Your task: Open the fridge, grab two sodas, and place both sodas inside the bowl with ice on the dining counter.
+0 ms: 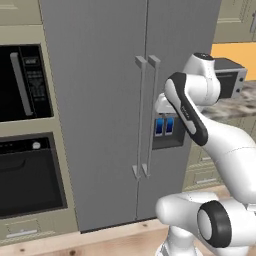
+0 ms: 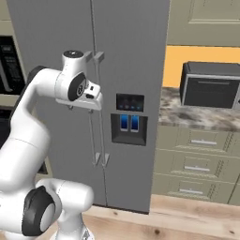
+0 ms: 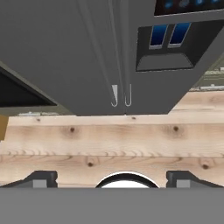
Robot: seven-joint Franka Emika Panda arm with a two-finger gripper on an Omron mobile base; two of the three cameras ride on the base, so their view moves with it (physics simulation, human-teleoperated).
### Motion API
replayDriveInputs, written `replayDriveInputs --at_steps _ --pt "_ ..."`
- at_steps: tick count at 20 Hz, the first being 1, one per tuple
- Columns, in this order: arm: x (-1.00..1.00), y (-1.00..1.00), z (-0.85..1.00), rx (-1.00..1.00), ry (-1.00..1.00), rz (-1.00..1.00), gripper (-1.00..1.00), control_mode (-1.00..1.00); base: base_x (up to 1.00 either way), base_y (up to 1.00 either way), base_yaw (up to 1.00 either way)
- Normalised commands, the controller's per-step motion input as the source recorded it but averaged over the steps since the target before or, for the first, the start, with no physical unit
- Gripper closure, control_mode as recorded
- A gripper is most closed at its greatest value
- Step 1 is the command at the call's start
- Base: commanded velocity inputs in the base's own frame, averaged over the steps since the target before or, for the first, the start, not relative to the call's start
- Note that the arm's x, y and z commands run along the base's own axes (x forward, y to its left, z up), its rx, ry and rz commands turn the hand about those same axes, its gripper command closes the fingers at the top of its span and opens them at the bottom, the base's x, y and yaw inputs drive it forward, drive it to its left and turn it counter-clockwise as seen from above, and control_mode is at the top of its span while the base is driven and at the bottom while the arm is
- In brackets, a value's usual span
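The tall grey fridge (image 1: 100, 100) (image 2: 133, 51) stands shut, its two long bar handles (image 1: 146, 115) (image 2: 97, 140) side by side at the middle seam. My hand (image 2: 89, 97) hovers in front of the handles' upper part, pointing down, a short way off the doors. In the hand view the gripper (image 3: 111, 178) is open, its fingertips (image 3: 43, 177) wide apart with nothing between them, above the wood floor, and the handles' lower ends (image 3: 121, 96) show ahead. The sodas, the bowl with ice and the dining counter are out of view.
A beige cabinet holds a black microwave (image 1: 25, 82) and oven (image 1: 30, 175) left of the fridge. A blue-lit dispenser (image 1: 166, 129) sits in the right door. To the right, a granite counter (image 2: 197, 115) over beige drawers carries a toaster oven (image 2: 211, 84).
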Motion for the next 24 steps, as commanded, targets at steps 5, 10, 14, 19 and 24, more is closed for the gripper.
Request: replayDriveInputs --at_steps 5,10,14,19,24 --pt "0.0 0.0 0.0 0.0 0.0 0.0 -1.0 1.0 0.2 0.0 -0.03" --pt "0.04 0.0 -0.1 -0.04 -0.29 0.0 -1.0 -1.0 0.0 0.0 0.0" --pt "0.37 0.0 0.0 -0.03 -0.35 0.01 -1.0 -1.0 0.0 0.0 0.0" --pt "0.56 -0.01 0.0 0.0 -0.18 -0.01 -1.0 -1.0 0.0 0.0 0.0" --pt "0.49 -0.08 0.0 0.0 -0.09 -0.05 -1.0 -1.0 0.0 0.0 0.0"
